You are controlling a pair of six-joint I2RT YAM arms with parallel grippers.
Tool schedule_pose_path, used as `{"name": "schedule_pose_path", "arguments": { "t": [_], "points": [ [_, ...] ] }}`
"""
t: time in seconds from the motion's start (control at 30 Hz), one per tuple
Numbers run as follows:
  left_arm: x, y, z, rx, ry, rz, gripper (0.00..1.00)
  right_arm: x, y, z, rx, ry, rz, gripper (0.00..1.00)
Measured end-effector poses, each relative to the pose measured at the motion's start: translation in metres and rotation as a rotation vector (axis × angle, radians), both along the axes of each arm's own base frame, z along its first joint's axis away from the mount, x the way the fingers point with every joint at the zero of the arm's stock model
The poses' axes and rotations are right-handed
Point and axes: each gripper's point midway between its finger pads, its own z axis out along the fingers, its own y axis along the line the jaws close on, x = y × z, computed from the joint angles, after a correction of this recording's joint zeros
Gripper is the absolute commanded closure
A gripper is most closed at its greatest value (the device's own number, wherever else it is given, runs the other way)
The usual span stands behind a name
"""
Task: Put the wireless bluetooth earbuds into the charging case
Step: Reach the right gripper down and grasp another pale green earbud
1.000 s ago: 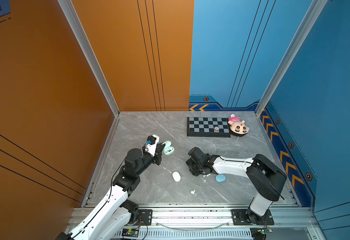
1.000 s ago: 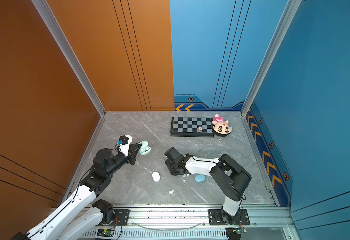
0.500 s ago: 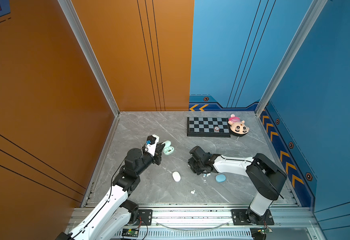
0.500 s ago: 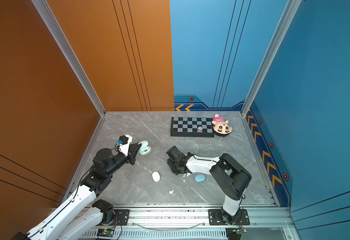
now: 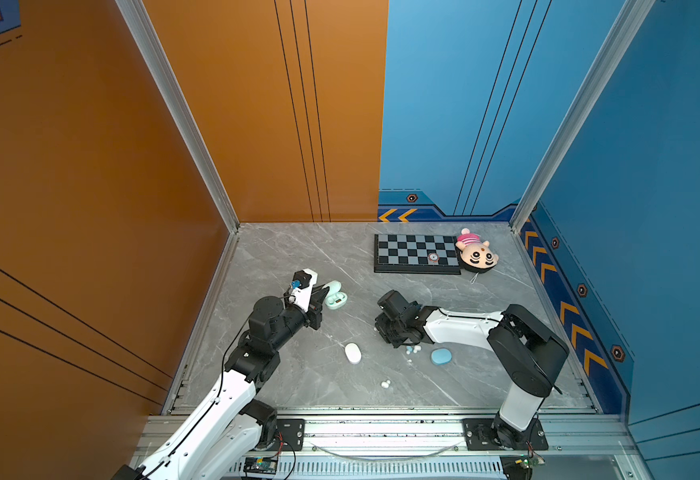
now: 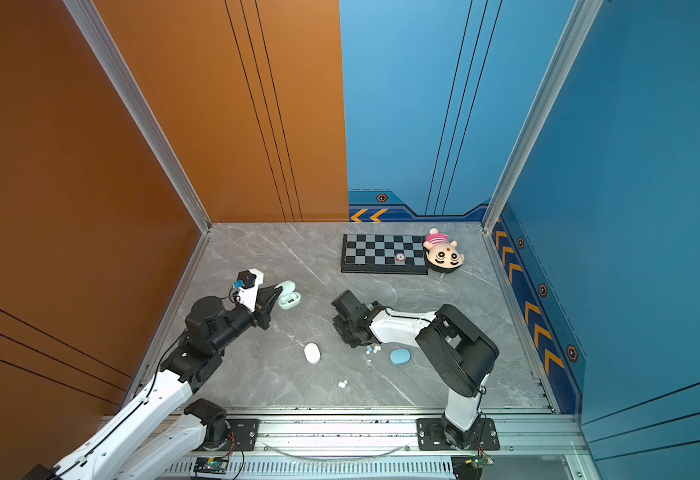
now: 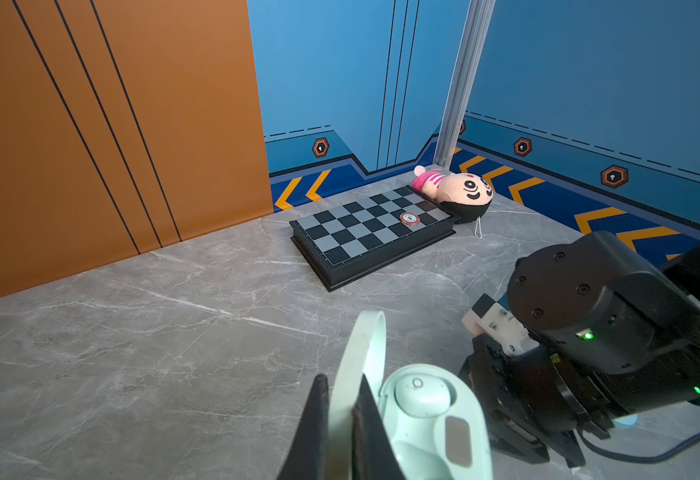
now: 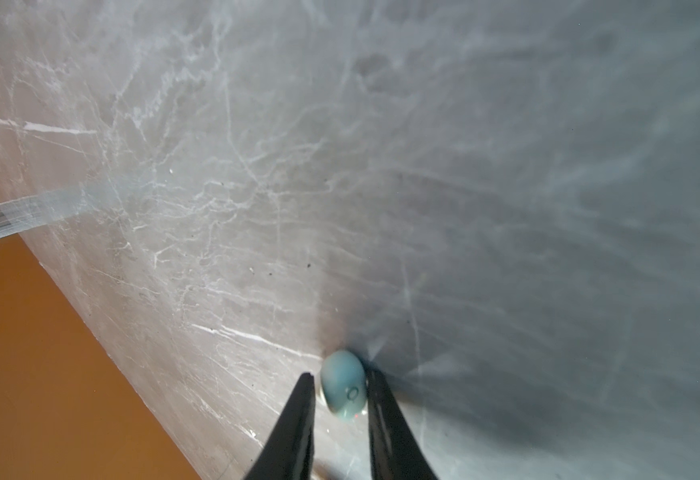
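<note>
Earbud (image 8: 345, 388) lengthwise between parted right tool (image 8: 340, 374), left tool (image 7: 342, 379) clamped on case lid (image 7: 365, 336)

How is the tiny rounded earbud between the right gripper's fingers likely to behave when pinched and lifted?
The earbud is rounded and glossy, so it may squirt sideways from between the narrow fingers of the right gripper. Bean-shaped on a smooth table, it probably rolls if nudged. It looks like hard plastic and tiny, so likely stiff and light.
</note>
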Motion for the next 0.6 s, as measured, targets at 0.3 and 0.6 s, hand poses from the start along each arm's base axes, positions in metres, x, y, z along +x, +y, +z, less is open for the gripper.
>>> {"name": "schedule_pose_path", "arguments": {
  "t": [0.3, 0.6],
  "points": [
    [0.0009, 0.0018, 0.0, 0.0, 0.0, 0.006, 1.0, 0.0023, -0.0012, -0.0007, -0.011, -0.011, 0.019, 0.81],
    [0.0016, 0.0002, -0.0031, 0.002, 0.01, -0.001, 1.0, 0.008, -0.001, 0.0006, -0.063, -0.031, 0.089, 0.82]
  ]
}}
